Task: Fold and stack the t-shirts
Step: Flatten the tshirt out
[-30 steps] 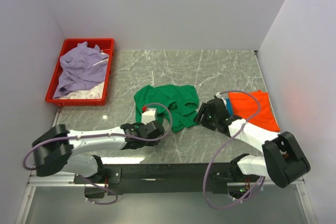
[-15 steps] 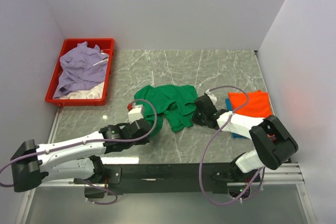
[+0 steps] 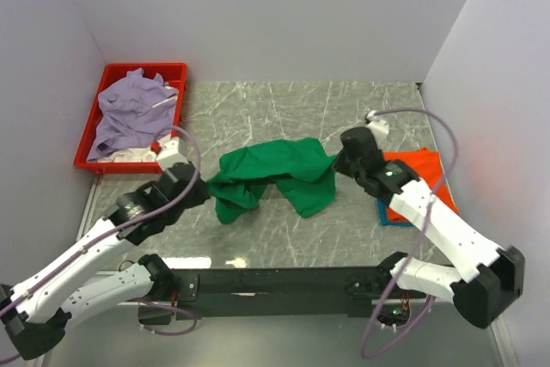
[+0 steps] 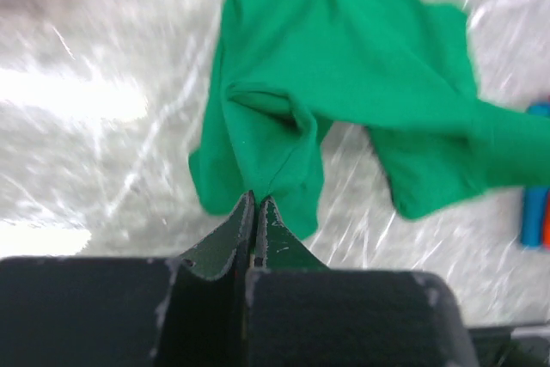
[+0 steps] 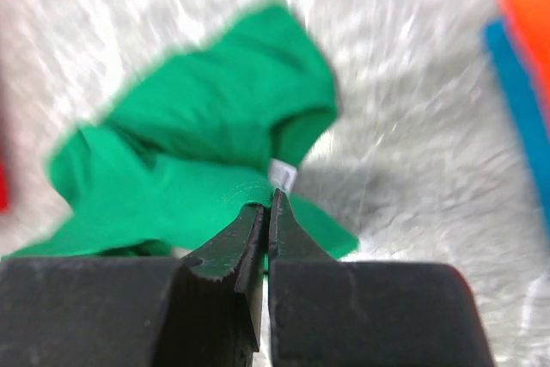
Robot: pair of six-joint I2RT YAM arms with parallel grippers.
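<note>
The bright green t-shirt point(image 3: 275, 174) hangs stretched between both grippers above the marble table. My left gripper point(image 3: 206, 186) is shut on its left edge; in the left wrist view the cloth point(image 4: 344, 83) runs out from the closed gripper point(image 4: 256, 202). My right gripper point(image 3: 337, 161) is shut on the shirt's right edge by the white label point(image 5: 282, 174), as the right wrist view shows at the gripper point(image 5: 267, 205) with the green t-shirt point(image 5: 215, 126) beyond. An orange t-shirt point(image 3: 421, 174) lies folded on a blue one point(image 3: 384, 215) at the right. A lavender t-shirt point(image 3: 129, 113) sits over a white one point(image 3: 129, 155).
The red tray point(image 3: 176, 139) with the lavender and white shirts stands at the back left by the left wall. White walls close in the table point(image 3: 344, 109) at the back and on both sides. The black rail point(image 3: 275, 281) with the arm bases runs along the near edge.
The right gripper closed on the green shirt's right edge. Both arms lifted and moved apart, the left toward the tray, the right back and right, pulling the crumpled shirt out into a band.
</note>
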